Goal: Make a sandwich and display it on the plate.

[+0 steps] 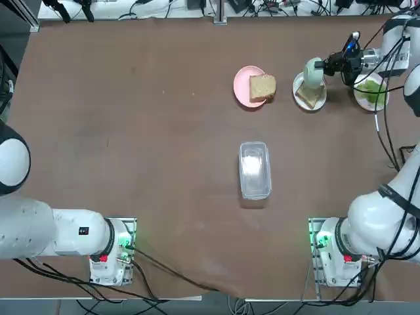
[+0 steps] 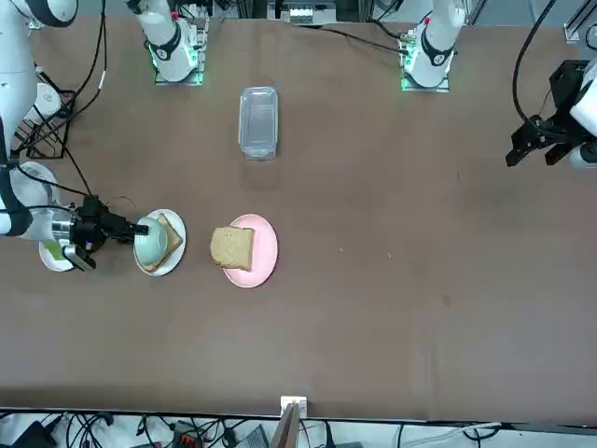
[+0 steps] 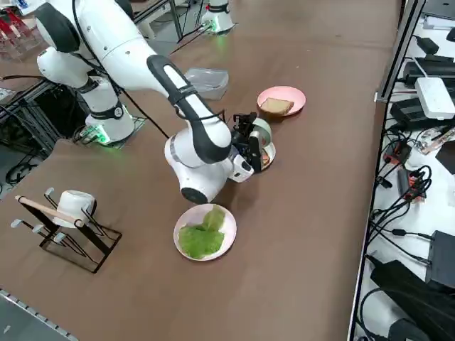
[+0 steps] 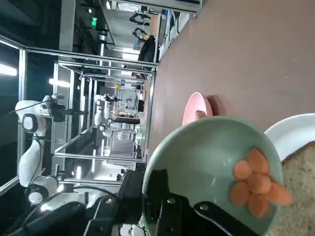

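We see the right tool [image 1: 329, 65] clenched on the rim of a pale green bowl [image 1: 314, 72], which it holds tipped on its side directly over the white plate [image 1: 299, 85]. On that plate, under the bowl, lies one slice of bread [image 1: 308, 97]. The wrist view shows orange carrot rounds [image 4: 256, 183] gathered at the bowl's low edge, right at the bread's surface; whether any have left the bowl we cannot tell.

Behind the tool, on the wrist side, sits a second white plate [image 3: 226, 241] carrying green lettuce [image 3: 202, 234]. Beyond the bowl, on the side away from the tool, a pink plate [image 1: 243, 88] holds the other bread slice [image 1: 262, 86], which overhangs the rim facing the tool. A clear lidded container [image 1: 254, 169] stands on the bench [image 1: 131, 131] well apart from the tool, toward the arms' bases. A dark wire rack [image 3: 67, 238] with a white cup [image 3: 73, 204] stands far behind the tool at the bench's edge.
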You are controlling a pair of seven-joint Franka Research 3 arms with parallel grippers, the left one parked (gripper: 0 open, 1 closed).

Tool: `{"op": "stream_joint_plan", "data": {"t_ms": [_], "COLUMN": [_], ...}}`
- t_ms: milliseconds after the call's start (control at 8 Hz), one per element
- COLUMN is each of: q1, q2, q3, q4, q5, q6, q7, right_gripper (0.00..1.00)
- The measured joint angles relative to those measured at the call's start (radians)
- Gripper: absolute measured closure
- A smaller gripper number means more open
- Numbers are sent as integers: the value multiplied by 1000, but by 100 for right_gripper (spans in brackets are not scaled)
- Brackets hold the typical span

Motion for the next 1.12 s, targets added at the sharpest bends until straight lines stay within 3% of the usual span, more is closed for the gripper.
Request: {"op": "stream_joint_plan", "data": {"t_ms": [1125], "q1": [-27], "q2": [35], "q3": [0], "q4": [-5], "q5": [29], "q6": [-114], "q7": [-11], "right_gripper": [95]}}
